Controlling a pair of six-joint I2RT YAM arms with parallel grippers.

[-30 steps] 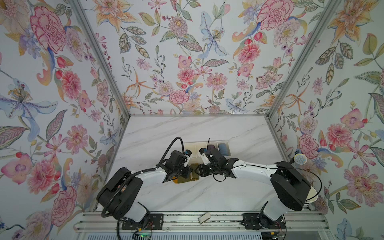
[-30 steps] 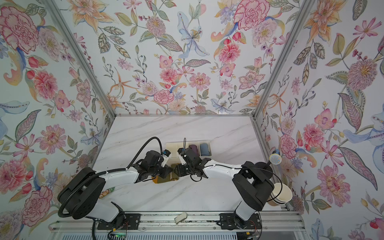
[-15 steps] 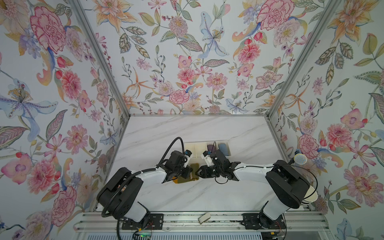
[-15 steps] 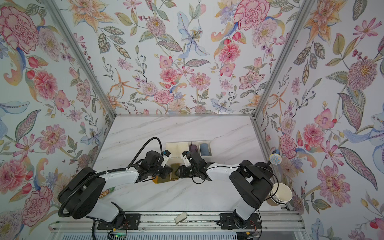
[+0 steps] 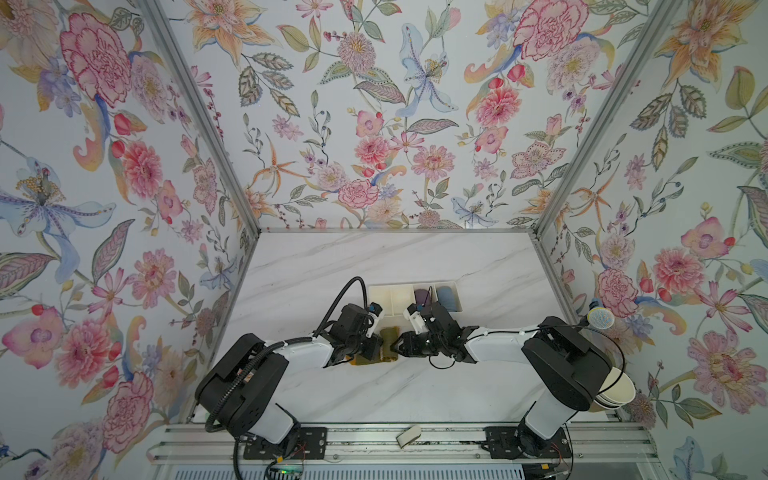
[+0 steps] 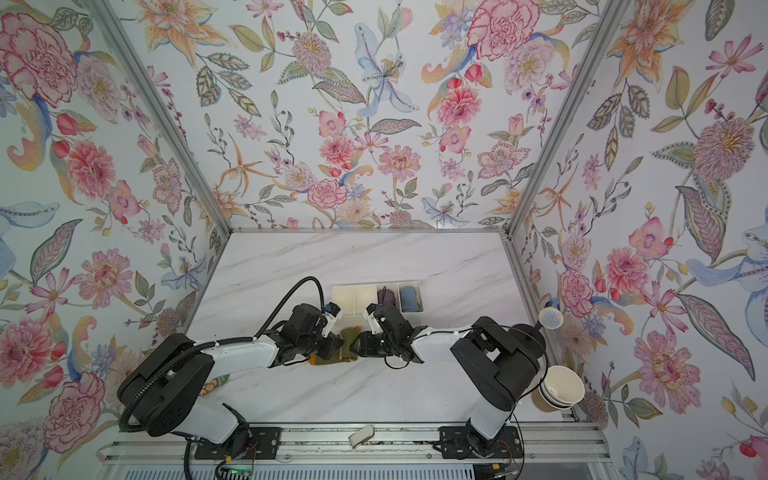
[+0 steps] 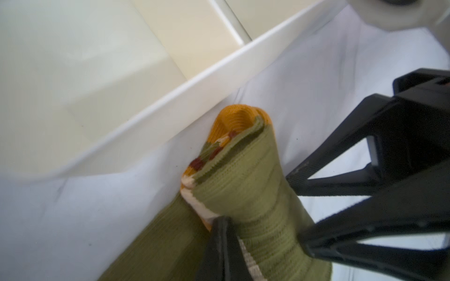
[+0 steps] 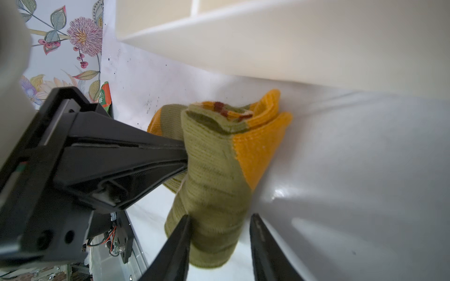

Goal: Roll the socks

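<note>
counter [image 5: 374, 266] of white marble, one slab, carries everything. you have two arms on it, the left arm [image 5: 299, 353] and the right arm [image 5: 494, 349], and their wrists nearly meet mid-counter in both top views. one cream tray [image 5: 380, 297] sits just beyond them, split into four compartments. the two compartments on the right arm's side hold one roll each, a purple roll [image 5: 422, 296] and a blue roll [image 5: 448, 297]. one stack of paper cups [image 5: 615, 390] hangs at the right edge; you can't count the cups in it.

socks [image 5: 388, 343] lie on the counter just in front of the tray, between the two wrists. they form one olive bundle, part rolled, with a doubled mustard end [image 8: 263, 136] close to the tray wall. whether that is one sock or two, these views don't settle.

your left fingers [image 8: 146, 155] are pinched together on a fold of the olive fabric at the side of the roll. your right fingers [image 8: 175, 243] stand partway apart astride the roll's near end. one touches the knit; the other sits just beside it, with a sliver of counter showing between.

against a second ago, the left arm, the socks and both rolls in the tray have not shifted. the right wrist has come down from the tray's near edge and turned in level with the bundle.
</note>
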